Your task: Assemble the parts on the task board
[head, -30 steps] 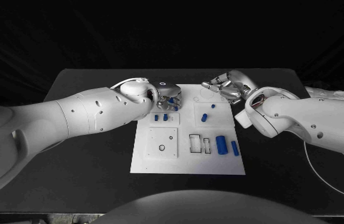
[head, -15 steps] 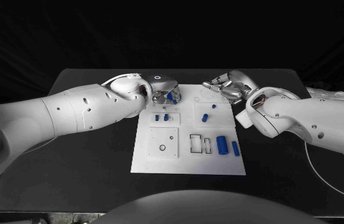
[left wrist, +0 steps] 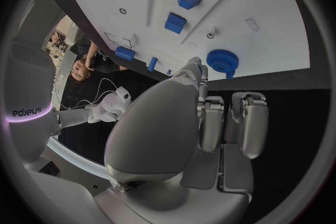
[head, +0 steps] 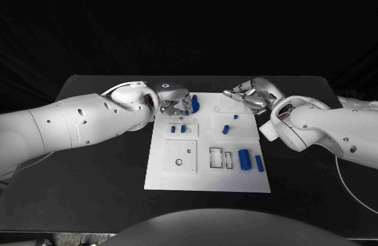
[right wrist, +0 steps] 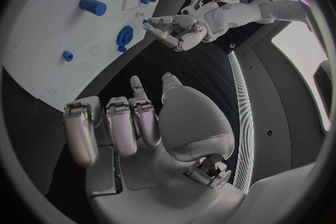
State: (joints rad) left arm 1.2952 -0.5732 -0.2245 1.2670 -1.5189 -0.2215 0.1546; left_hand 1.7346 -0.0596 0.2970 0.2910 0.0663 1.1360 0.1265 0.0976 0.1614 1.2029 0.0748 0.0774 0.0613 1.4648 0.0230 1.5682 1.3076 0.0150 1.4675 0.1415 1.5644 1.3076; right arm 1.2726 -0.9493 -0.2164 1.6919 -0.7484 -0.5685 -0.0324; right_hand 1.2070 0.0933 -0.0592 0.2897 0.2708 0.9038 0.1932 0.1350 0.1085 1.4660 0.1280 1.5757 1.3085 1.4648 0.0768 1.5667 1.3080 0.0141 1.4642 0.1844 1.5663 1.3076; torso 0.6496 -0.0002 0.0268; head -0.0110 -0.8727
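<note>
Both hands at the far edge of the task board (head: 206, 180) on the black worktop (head: 94, 164)

I see blue parts (head: 243, 159) lying on the board and a blue gear (left wrist: 223, 60) near its far edge; my left hand (head: 175, 101) hangs just beside that gear, fingers (left wrist: 210, 123) curled, empty; my right hand (head: 253, 98) likewise curled; "sharpa" reads on the wrist

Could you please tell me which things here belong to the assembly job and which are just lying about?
Belonging to the job:
- task board
- blue gear
- two blue blocks
- blue peg
- two blue cylinders
- left hand and right hand, both holding nothing

Just there:
- black table
</note>
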